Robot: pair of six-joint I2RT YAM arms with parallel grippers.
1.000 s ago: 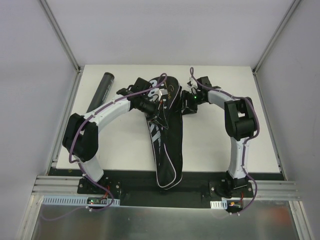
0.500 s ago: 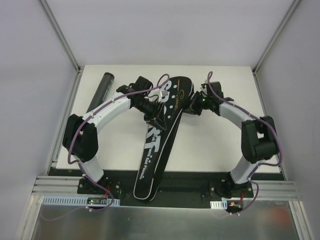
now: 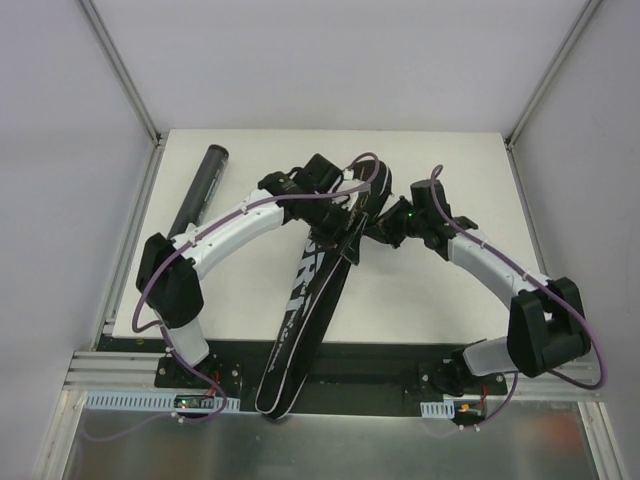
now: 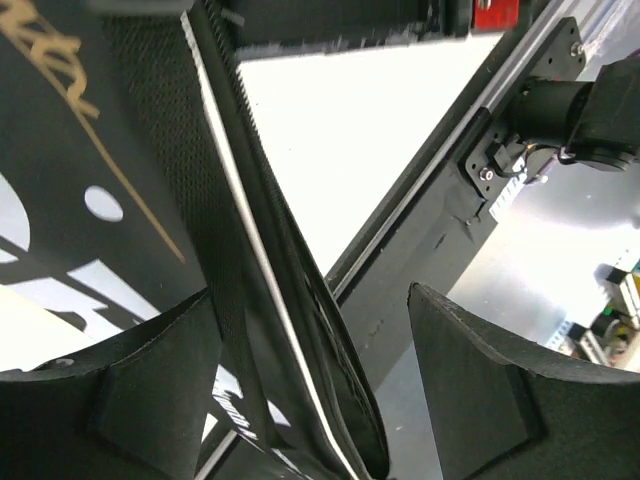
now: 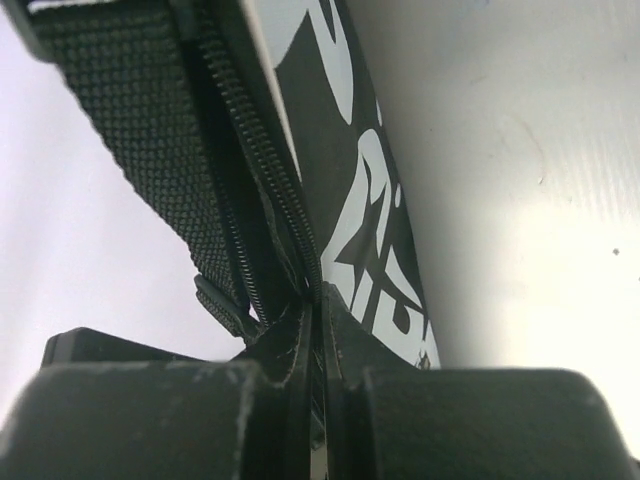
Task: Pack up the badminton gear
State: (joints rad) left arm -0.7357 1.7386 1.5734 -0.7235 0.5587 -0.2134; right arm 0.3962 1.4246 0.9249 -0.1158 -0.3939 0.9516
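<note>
Bag (image 3: pixel 308 295) on edge, slanting from tabletop (image 3: pixel 420 300) centre out past near edge. Right hand (image 5: pixel 318 312) pinched tight on its zipper seam. Left hand (image 4: pixel 310 320) spread wide, straddling bag rim. Tube (image 3: pixel 200 185) lies far left.

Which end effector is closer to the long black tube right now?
Left. The left end effector straddles the black bag, right of the tube; the right end effector pinches the bag's edge farther right.
</note>
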